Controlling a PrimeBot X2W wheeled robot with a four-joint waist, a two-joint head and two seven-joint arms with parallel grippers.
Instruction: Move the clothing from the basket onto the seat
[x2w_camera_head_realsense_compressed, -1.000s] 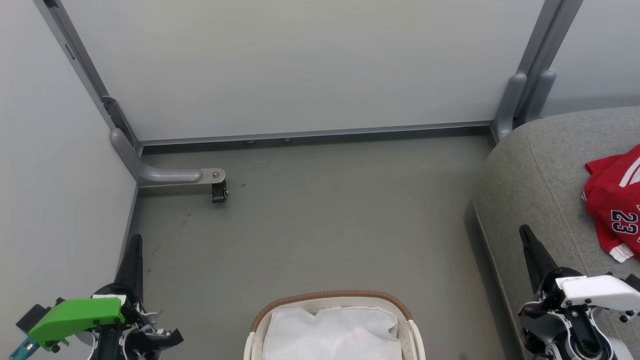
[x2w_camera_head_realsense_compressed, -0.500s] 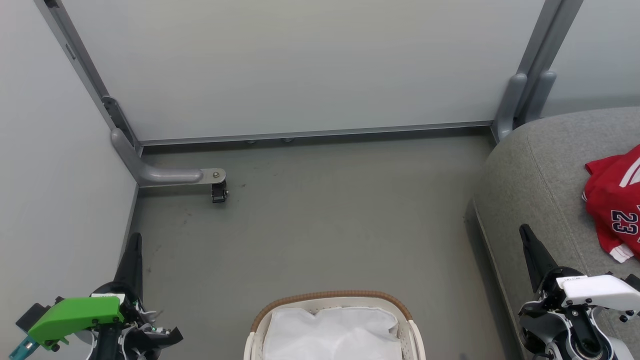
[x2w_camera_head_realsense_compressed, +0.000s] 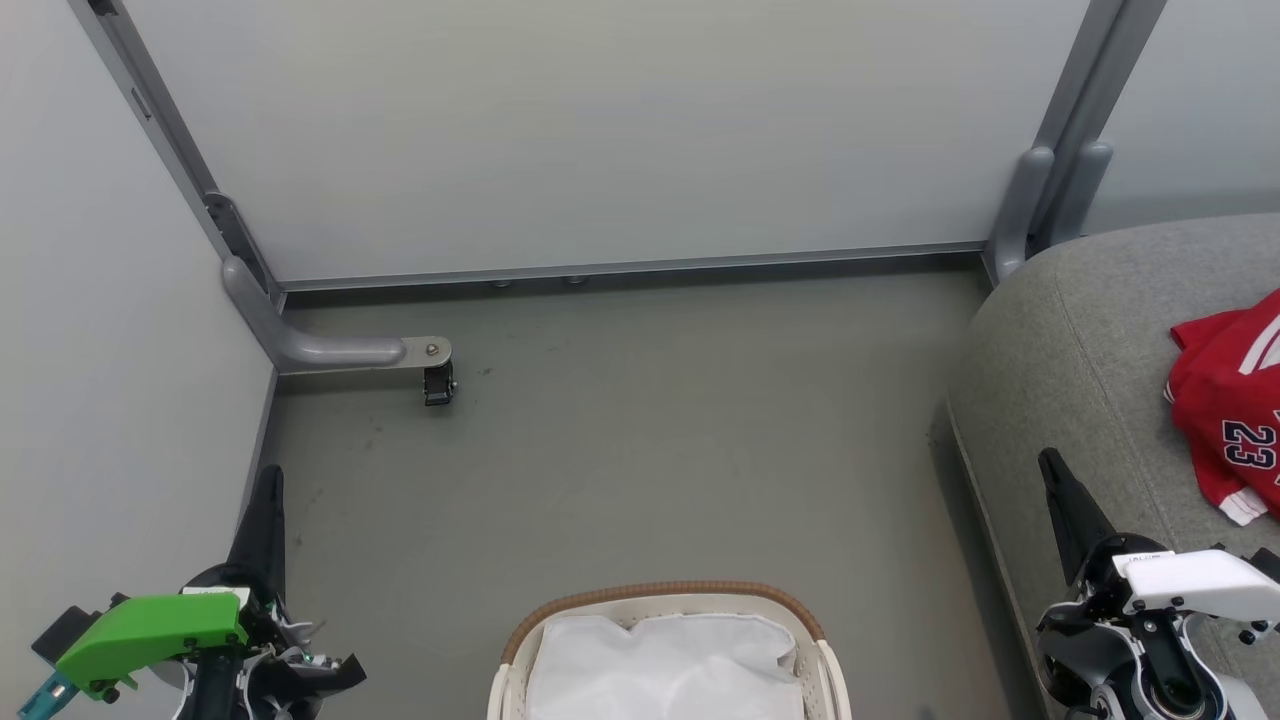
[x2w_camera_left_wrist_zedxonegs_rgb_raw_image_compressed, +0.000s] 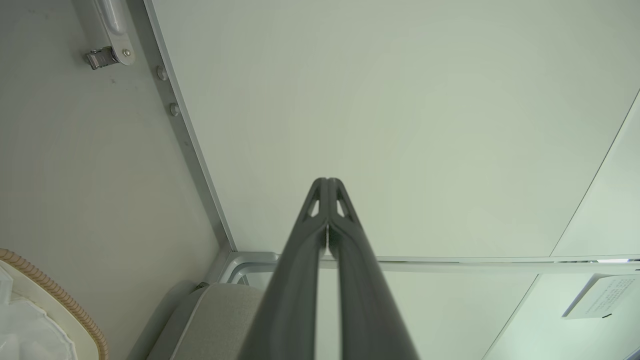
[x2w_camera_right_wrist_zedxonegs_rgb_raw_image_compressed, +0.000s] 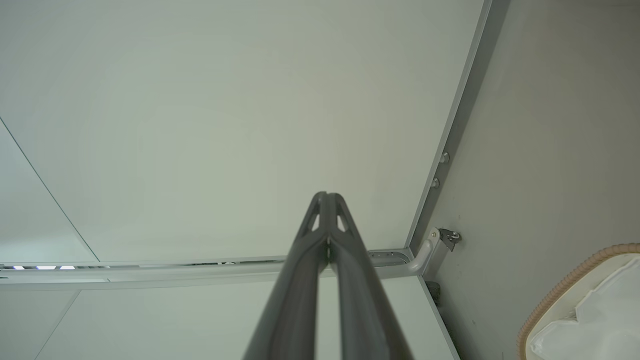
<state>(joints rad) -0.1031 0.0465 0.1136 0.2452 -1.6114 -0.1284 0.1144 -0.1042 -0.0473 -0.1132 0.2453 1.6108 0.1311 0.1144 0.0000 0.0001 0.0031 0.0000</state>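
Nearest, at the bottom edge of the head view, the basket (x2w_camera_head_realsense_compressed: 660, 592) holds a plain white cloth (x2w_camera_head_realsense_compressed: 665, 665) inside its brown woven rim. The left gripper (x2w_camera_head_realsense_compressed: 270, 478) rises at the lower left above the floor (x2w_camera_head_realsense_compressed: 650, 450). Its two dark fingers are pressed together along their length with nothing between them (the left wrist view shows the tips meeting). The right gripper (x2w_camera_head_realsense_compressed: 1050, 462) stands at the lower right, seen against the edge of the seat (x2w_camera_head_realsense_compressed: 1080, 340), with its fingers likewise closed tight and empty.

Further off to the right, the clothing (x2w_camera_head_realsense_compressed: 1225, 400), red with dark "23" numerals and white trim, lies crumpled on the grey seat. It is well apart from the basket and cut off by the picture's right edge. Across the floor, a small black caster (x2w_camera_head_realsense_compressed: 438, 384) sits under a metal bracket (x2w_camera_head_realsense_compressed: 340, 350) near the left corner. Pale wall panels (x2w_camera_head_realsense_compressed: 600, 130) in grey frames close the back.
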